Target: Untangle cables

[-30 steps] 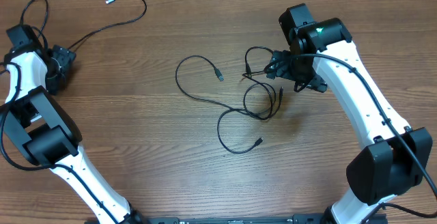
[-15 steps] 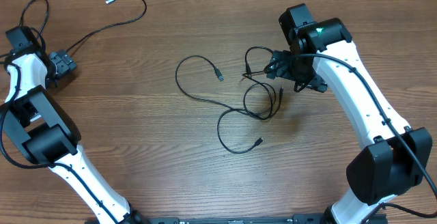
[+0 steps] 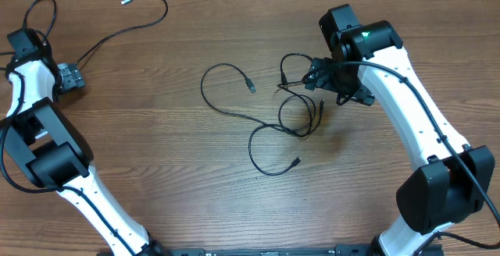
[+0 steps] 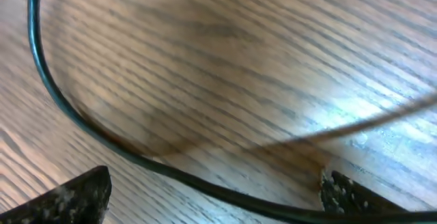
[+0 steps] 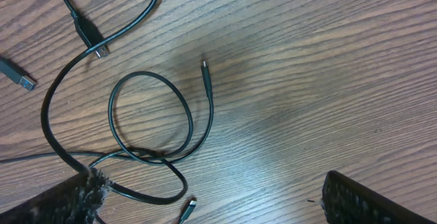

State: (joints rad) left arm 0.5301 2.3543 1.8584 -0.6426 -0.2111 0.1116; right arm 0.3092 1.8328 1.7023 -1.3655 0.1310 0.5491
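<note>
A: Largest item first?
B: Table [image 3: 195, 201], wood. Then the right gripper [image 3: 319, 78], jaws wide apart, nothing between them. The left gripper [image 3: 70, 76] is likewise spread and empty.

A: Cables?
B: Tangled cables [image 3: 301, 131]: overlapping loops just beside the right gripper, with strands trailing away from it toward the left arm's side. The right arm is plainly nearer and the left is well apart.

A: Any already free?
B: One separated cable [image 3: 153, 22] lies ungripped between the left jaws. Its long axis runs away from that gripper.

A: Smallest?
B: Plug tip [image 5: 205, 65], loose, ahead of the right gripper.
</note>
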